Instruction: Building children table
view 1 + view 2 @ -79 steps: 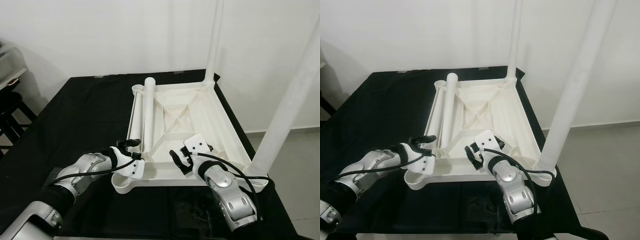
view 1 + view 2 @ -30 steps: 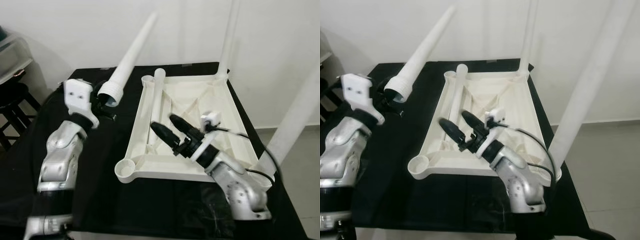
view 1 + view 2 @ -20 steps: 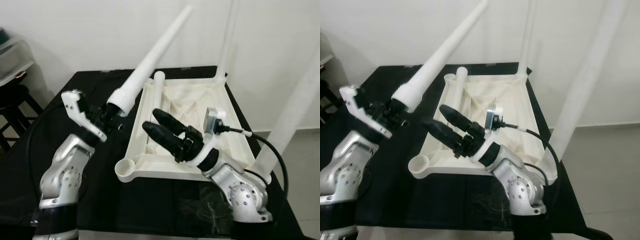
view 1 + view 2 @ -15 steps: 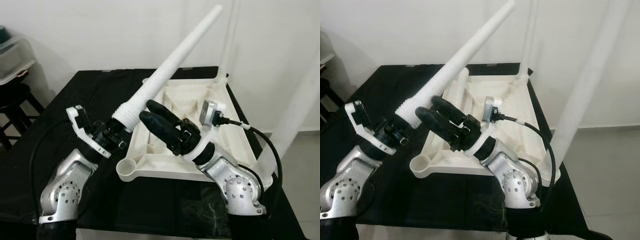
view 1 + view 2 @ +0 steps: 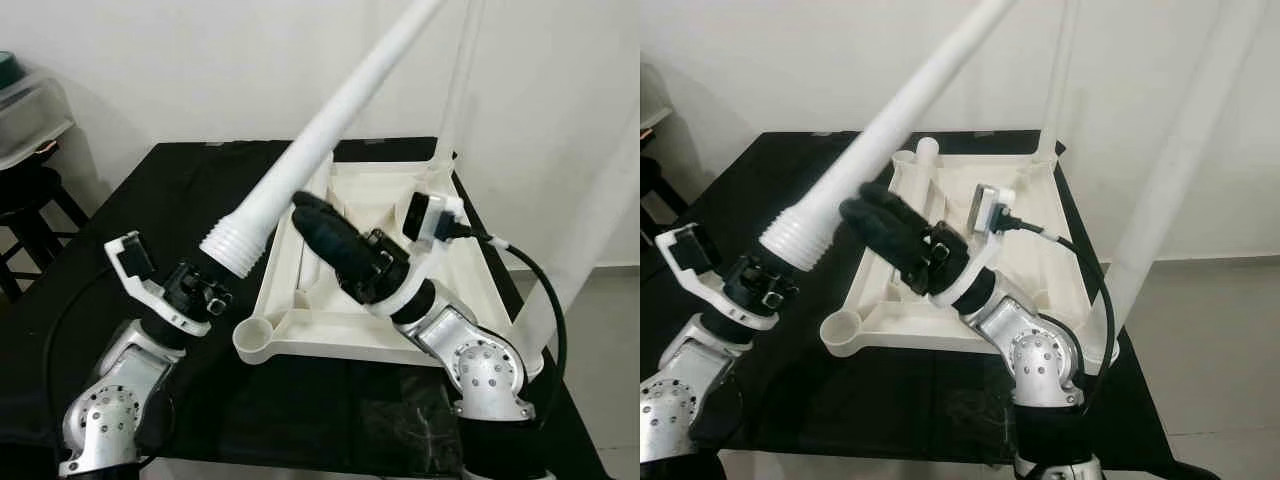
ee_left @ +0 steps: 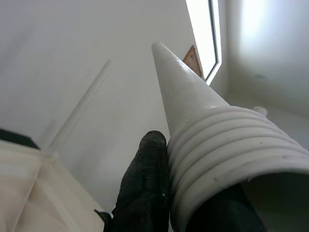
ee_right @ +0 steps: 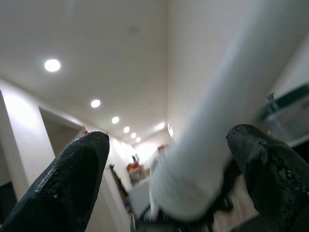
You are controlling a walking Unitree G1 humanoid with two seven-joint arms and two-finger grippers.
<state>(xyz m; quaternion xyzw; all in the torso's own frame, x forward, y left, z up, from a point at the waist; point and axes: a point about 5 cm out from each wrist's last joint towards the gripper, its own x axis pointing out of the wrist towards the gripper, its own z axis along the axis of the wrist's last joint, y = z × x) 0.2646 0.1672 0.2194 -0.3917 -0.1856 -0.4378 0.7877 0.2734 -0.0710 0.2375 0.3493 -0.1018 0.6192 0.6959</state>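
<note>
Two legs stand in the upturned tabletop [image 5: 440, 300]; left gripper [image 5: 205, 290] clenches a third leg [image 5: 320, 135] tilted above its near-left socket [image 5: 252, 338]; right gripper [image 5: 875, 215] spread wide beside it.

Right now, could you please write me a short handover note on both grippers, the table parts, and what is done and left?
Left gripper: shut on the ribbed end of the loose leg, held tilted above the black table.
Right gripper: fingers open, beside that leg, not clamped.
Tabletop: upside down on the black table.
Done: two legs stand upright, back right and front right.
Left: seat the held leg, probably in the front-left socket; another leg lies in the tabletop.
</note>
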